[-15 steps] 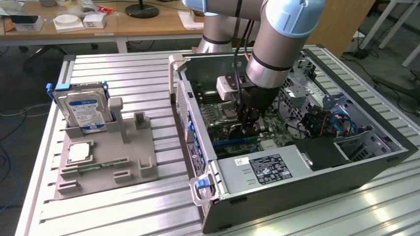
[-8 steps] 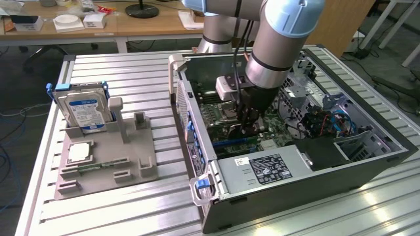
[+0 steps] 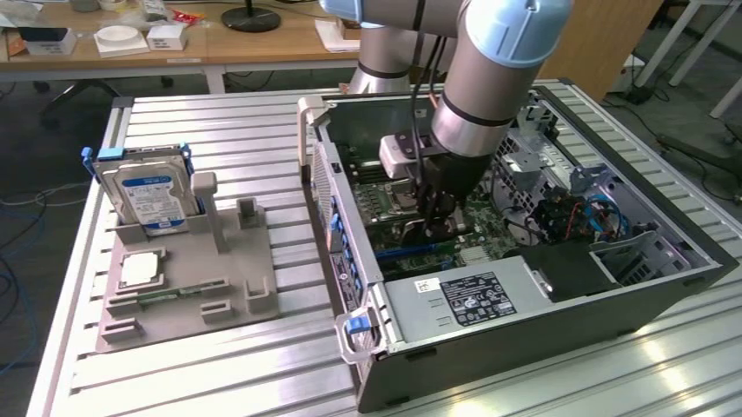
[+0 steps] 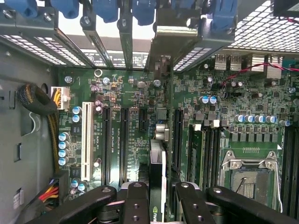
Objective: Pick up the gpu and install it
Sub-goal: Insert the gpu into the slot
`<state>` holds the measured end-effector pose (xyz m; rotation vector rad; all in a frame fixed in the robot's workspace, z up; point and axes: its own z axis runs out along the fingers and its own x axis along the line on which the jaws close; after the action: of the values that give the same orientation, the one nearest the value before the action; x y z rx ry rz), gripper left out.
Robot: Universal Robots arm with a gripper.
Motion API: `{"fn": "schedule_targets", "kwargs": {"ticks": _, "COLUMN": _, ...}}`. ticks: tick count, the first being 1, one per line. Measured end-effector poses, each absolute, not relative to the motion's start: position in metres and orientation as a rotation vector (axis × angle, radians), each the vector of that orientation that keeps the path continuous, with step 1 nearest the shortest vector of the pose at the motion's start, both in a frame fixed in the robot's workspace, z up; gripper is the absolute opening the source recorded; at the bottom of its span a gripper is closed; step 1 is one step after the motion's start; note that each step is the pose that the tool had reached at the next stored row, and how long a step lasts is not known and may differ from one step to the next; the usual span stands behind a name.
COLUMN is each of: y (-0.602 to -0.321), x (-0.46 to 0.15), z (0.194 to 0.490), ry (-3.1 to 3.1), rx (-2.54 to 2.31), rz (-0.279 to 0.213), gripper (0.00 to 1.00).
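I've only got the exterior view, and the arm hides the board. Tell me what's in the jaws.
Observer: In the wrist view, the gpu sits edge-on between the jaws, above the motherboard.
Operator: Report what lies alongside it.
Observer: Long black slots run parallel to the card on both sides.
Operator: Name a landmark further out.
Observer: A white slot lies beyond two of those black slots, with a sleeved cable bundle past it at the board's edge.
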<state>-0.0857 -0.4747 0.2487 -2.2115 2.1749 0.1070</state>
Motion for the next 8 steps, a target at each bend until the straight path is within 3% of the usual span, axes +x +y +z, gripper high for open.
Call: {"fn": "schedule_targets", "kwargs": {"ticks": 8, "y": -0.4747, "x": -0.0873, "z": 0.2479, "ry": 2.175, "rx": -2.212, "rz": 0.107, "gripper": 0.27}}
